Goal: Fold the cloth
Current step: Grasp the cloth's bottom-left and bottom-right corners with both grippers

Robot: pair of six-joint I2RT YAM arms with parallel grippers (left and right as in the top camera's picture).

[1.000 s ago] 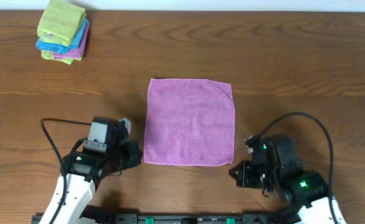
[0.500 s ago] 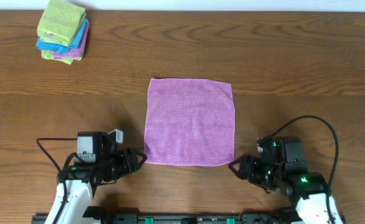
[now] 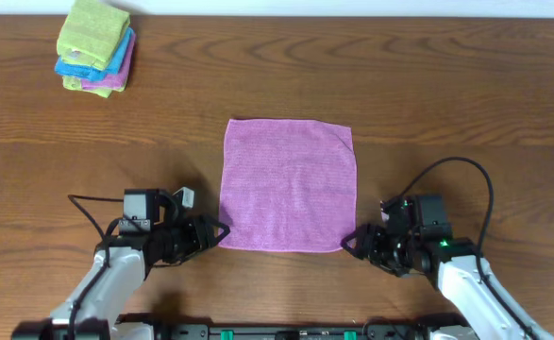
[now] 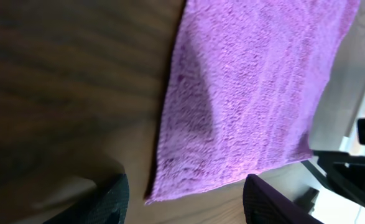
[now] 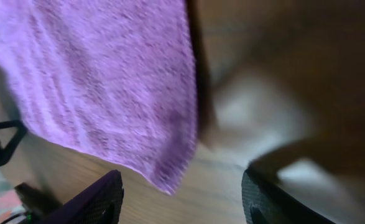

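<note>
The cloth (image 3: 289,184) is a lilac square lying flat in the middle of the wooden table. My left gripper (image 3: 218,232) is open at the cloth's near left corner, low over the table. In the left wrist view that corner (image 4: 154,198) lies between the two dark fingers, touching neither. My right gripper (image 3: 349,245) is open at the near right corner. The right wrist view shows that corner (image 5: 170,186) between the spread fingers, with table showing on both sides. Nothing is held.
A stack of folded cloths (image 3: 94,46), green on top with blue and pink below, sits at the far left corner of the table. Black cables loop behind both arms near the table's front edge.
Both grippers went from shut to open. Each arm came down, lowering its fingers at a near corner of the cloth. The cloth has not moved.
</note>
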